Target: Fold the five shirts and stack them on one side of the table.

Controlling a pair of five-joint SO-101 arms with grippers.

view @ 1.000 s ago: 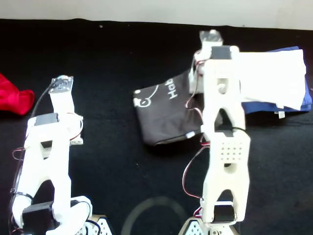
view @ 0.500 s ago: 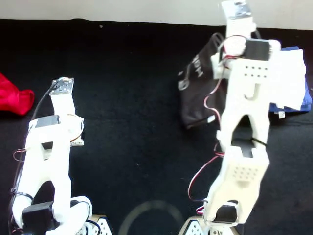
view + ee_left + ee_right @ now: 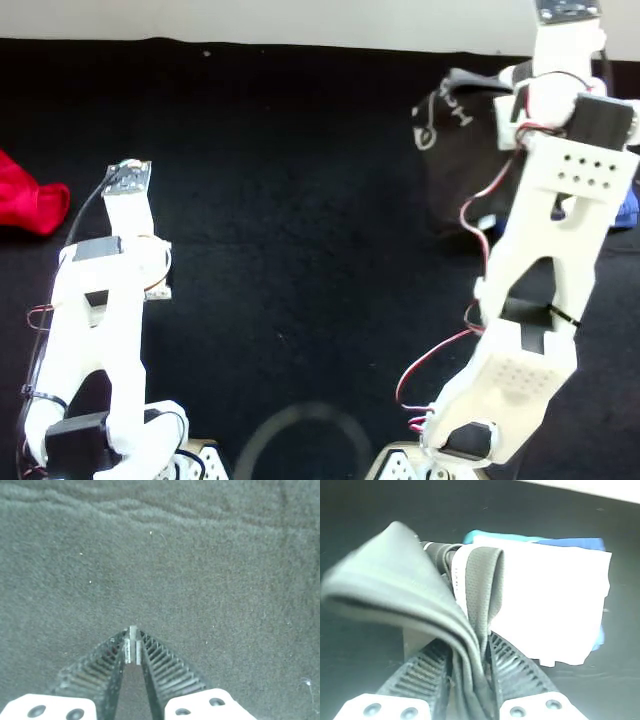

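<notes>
Five shirts: one red shirt (image 3: 30,205) at the left edge of the tabletop (image 3: 300,200); one white shirt (image 3: 555,600) on one blue shirt (image 3: 575,543) and one teal shirt (stacked far right); one black shirt (image 3: 465,150), clenched in the fingers of the right gripper (image 3: 470,652) and carried rightward from centre, now near the stack. The left gripper (image 3: 132,645) is unmoved, its fingers pressed together and empty.

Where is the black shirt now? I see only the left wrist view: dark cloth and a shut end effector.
Observer: The right end effector is shut on the black shirt.
Operator: Is there a stack already?
Observer: Yes. A folded white shirt lies on a blue shirt and a teal shirt, just beyond the black one.
Operator: Is any shirt not folded yet?
Observer: A red shirt lies crumpled at the left edge of the high view.
</notes>
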